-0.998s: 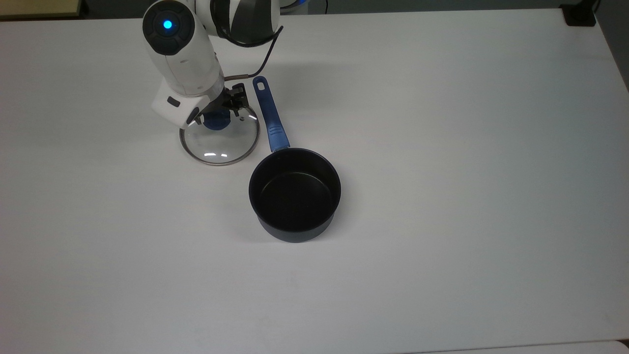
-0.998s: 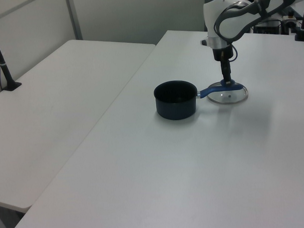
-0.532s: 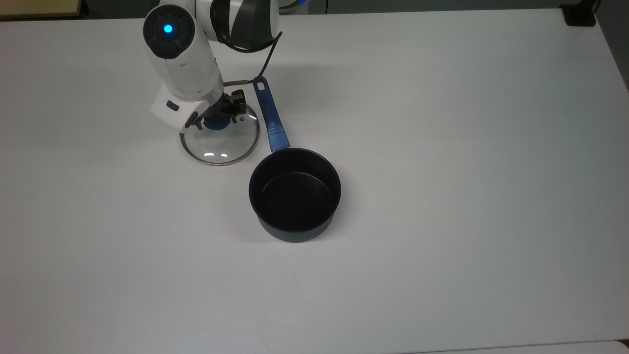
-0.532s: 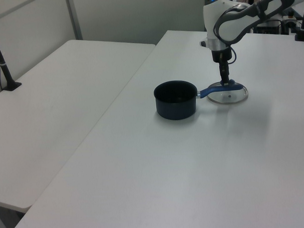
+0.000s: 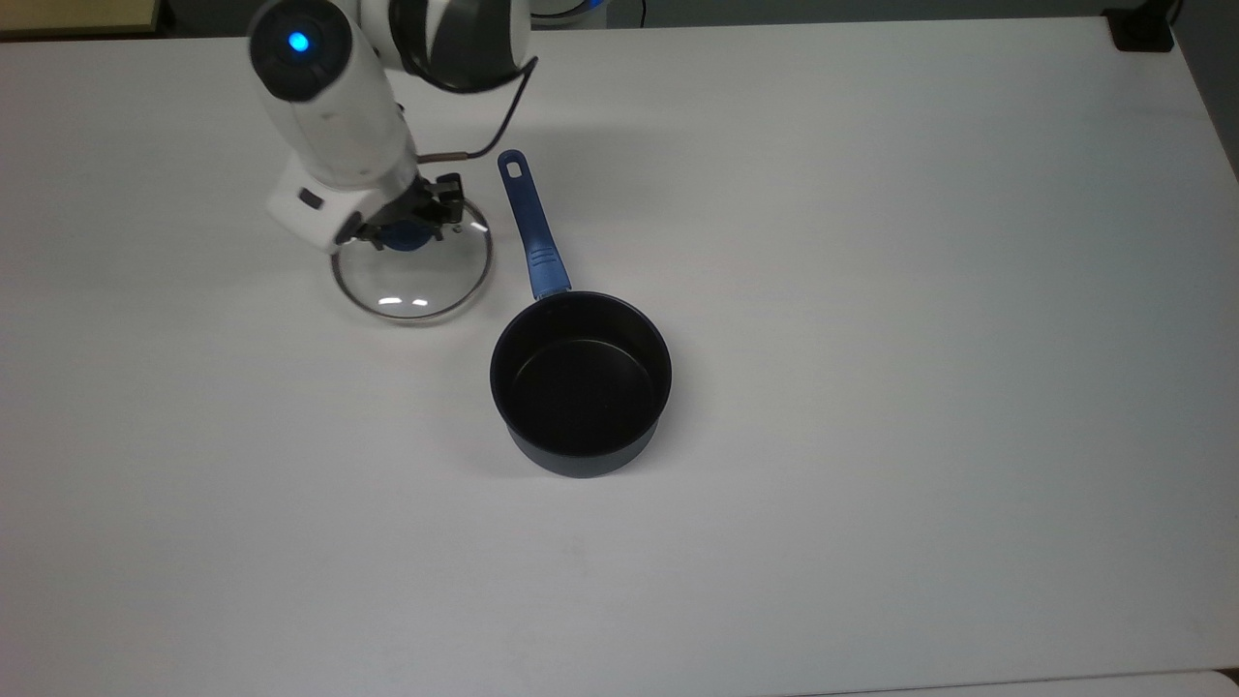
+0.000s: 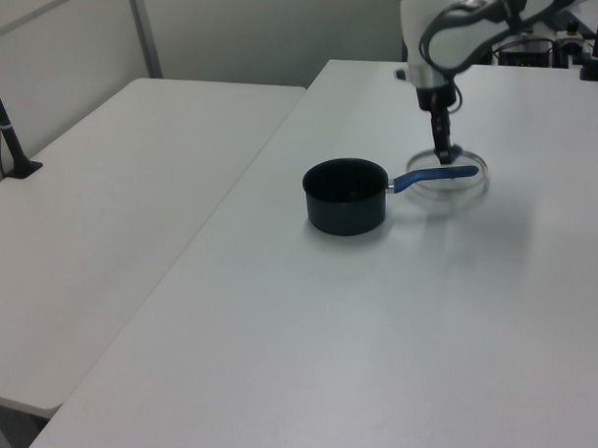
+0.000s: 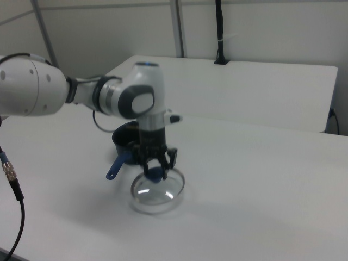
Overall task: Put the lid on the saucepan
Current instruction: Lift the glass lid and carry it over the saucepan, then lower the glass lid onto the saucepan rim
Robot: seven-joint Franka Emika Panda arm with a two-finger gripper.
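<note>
Lifting the lid (image 5: pixel 411 274) by its knob (image 5: pixel 400 235), fingers pinching it | gripper (image 7: pixel 156 165) carries the lid clear of the table (image 5: pixel 871 290), beside the pan (image 5: pixel 579 379) handle on the top view's left | step: carry, I judge | next: I must centre it over the open pan and lower level.

Lighting: even, diffuse overhead light; I read no hard shadows.

On my top view, the table (image 5: pixel 871 290) reads bright white, dimming toward the corners. The lid (image 5: pixel 411 276) carries two small white glints on its glass. Soft shadows sit beside the saucepan (image 5: pixel 581 382) and under the arm. My right view is softer, with the lid (image 7: pixel 157 191) slightly blurred.
</note>
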